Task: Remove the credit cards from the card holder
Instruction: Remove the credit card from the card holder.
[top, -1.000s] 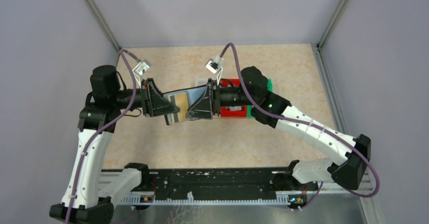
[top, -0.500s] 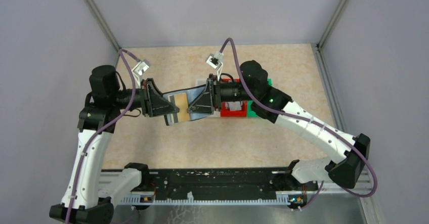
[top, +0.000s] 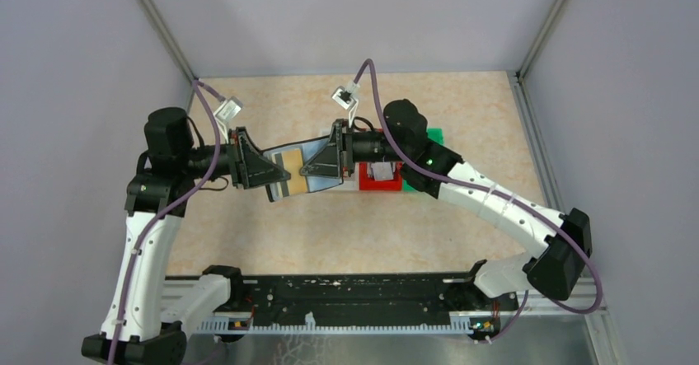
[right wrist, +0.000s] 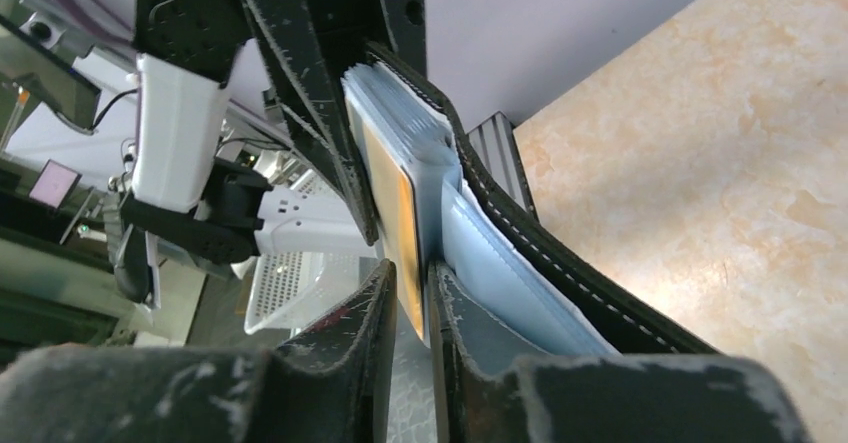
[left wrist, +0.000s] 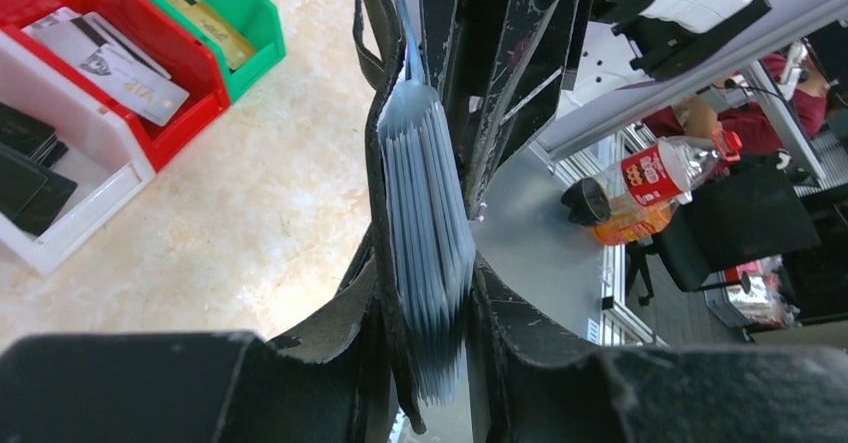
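Note:
The card holder [top: 323,181], black with grey-blue slots, hangs open in the air between my two grippers. My left gripper [top: 280,175] is shut on its stack of slots; the left wrist view shows the slots [left wrist: 425,213] pinched between the fingers of the left gripper [left wrist: 430,333]. My right gripper [top: 309,169] is closing on a gold credit card [top: 294,187]. In the right wrist view the gold card [right wrist: 395,203] runs edge-on between the fingers of the right gripper [right wrist: 412,298], beside the holder's black cover [right wrist: 540,258]. A card with a dark stripe [top: 281,163] shows in the holder.
A red bin [top: 379,181] holds grey-white cards [left wrist: 110,53]. A green bin [top: 435,137] beside it holds a gold card [left wrist: 210,25]. A white bin [left wrist: 70,223] holds dark items. All stand on the table behind the right gripper.
My right gripper has shifted only slightly at the card holder. About as much of the red bin shows behind it. The left arm has held still.

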Controlling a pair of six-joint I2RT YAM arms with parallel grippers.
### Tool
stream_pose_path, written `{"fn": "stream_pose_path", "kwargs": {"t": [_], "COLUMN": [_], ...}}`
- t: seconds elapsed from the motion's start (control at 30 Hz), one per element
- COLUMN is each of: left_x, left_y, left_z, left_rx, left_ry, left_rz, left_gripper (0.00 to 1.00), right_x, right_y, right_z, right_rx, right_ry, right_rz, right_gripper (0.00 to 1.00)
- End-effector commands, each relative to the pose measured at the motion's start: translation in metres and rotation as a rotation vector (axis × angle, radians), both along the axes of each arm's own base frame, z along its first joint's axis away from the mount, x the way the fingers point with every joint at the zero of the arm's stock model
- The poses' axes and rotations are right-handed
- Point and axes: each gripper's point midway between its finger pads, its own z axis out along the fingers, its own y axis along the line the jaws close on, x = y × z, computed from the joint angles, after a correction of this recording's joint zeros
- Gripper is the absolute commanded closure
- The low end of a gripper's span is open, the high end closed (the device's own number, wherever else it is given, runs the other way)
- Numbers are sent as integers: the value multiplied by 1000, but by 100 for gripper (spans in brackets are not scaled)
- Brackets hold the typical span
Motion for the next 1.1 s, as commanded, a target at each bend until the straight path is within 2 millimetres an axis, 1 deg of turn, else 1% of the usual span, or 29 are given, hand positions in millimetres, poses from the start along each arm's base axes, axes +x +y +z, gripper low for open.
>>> {"fn": "stream_pose_path", "kwargs": {"t": [0.0,0.03,0.13,0.17,0.23,0.3,0.4,0.53,0.6,0.7,0.93,1.07], "left_x": [-5,-6,-7,-6,-7,-5,-4,-6,-6,-6,-9,-12], "left_y": [-3,-3,-2,-2,-2,-2,-2,-3,-4,-4,-5,-6], "left_z": [4,4,5,5,7,6,6,8,9,8,10,12], "left_rx": [-4,-6,-7,-6,-5,-2,-3,-21,-28,-35,-46,-61], "left_ry": [-29,-28,-32,-33,-39,-35,-30,-13,-5,7,19,22], "left_rz": [-37,-39,-39,-36,-32,-22,-18,-32,-36,-36,-51,-69], "left_gripper": [100,100,100,100,100,95,93,85,84,83,68,64], "right_x": [3,3,2,0,-5,-9,-14,-15,-15,-16,-16,-14], "right_y": [21,21,20,20,17,12,3,-5,-9,-10,-9,-12], "right_z": [-5,-7,-2,1,3,8,12,13,12,9,-1,-8], "right_rx": [32,40,88,111,150,202,279,349,383,398,396,392], "right_ry": [2,13,23,27,39,42,60,98,121,139,156,165], "right_rz": [-25,-30,-32,-23,-9,-2,-10,-32,-38,-48,-78,-100], "right_gripper": [86,90,99,100,100,100,100,100,100,100,100,100]}}
